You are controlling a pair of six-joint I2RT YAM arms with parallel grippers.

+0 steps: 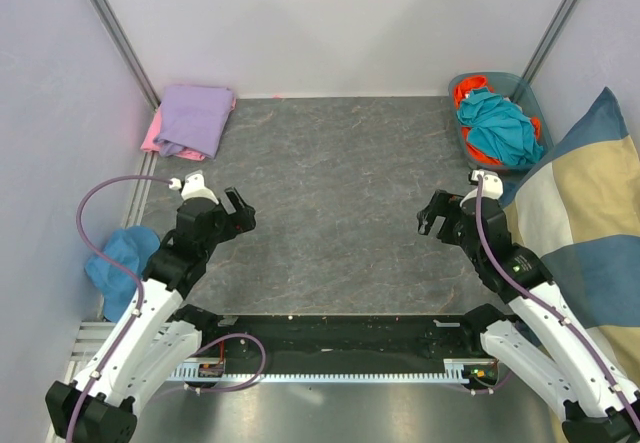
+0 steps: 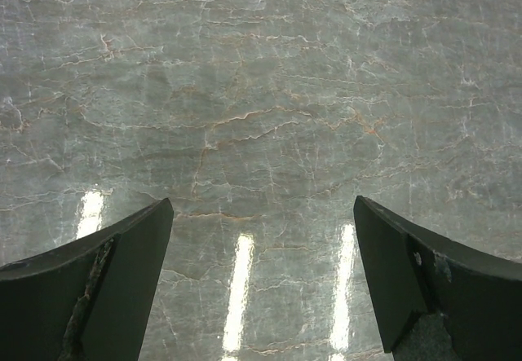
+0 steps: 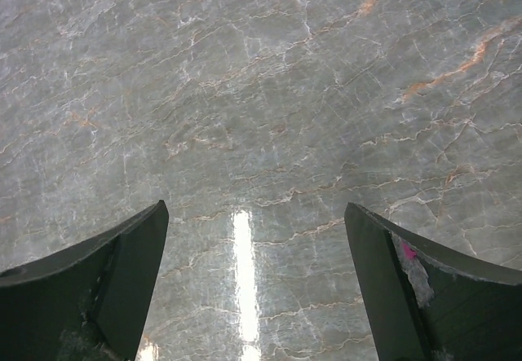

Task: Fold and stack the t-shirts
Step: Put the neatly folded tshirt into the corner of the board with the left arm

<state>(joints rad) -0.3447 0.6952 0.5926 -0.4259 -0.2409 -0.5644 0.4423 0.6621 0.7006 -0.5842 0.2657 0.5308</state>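
The two arms rise from the near edge of the grey marbled table (image 1: 330, 163). Off the table's near left side a crumpled blue cloth (image 1: 118, 258) lies beside the left arm. Along the table's right side leans the big blue, cream and tan striped cushion (image 1: 585, 203). Over the table's near half the left gripper (image 1: 240, 213) and the right gripper (image 1: 432, 215) hang well apart, one toward each side. Each has its dark fingers (image 2: 122, 271) spread wide and grasps nothing; both wrist views show only bare table surface in the gap. The t-shirts lie at the table's far left corner. The lavender shirt (image 1: 195, 115), gathered into a rough rectangle, lies on top of the pink shirt (image 1: 150, 138), which shows only at the left, near and right edges. At the table's far right corner a grey-green basket (image 1: 525, 88) holds a teal cloth (image 1: 500, 123) and an orange cloth (image 1: 470, 91).
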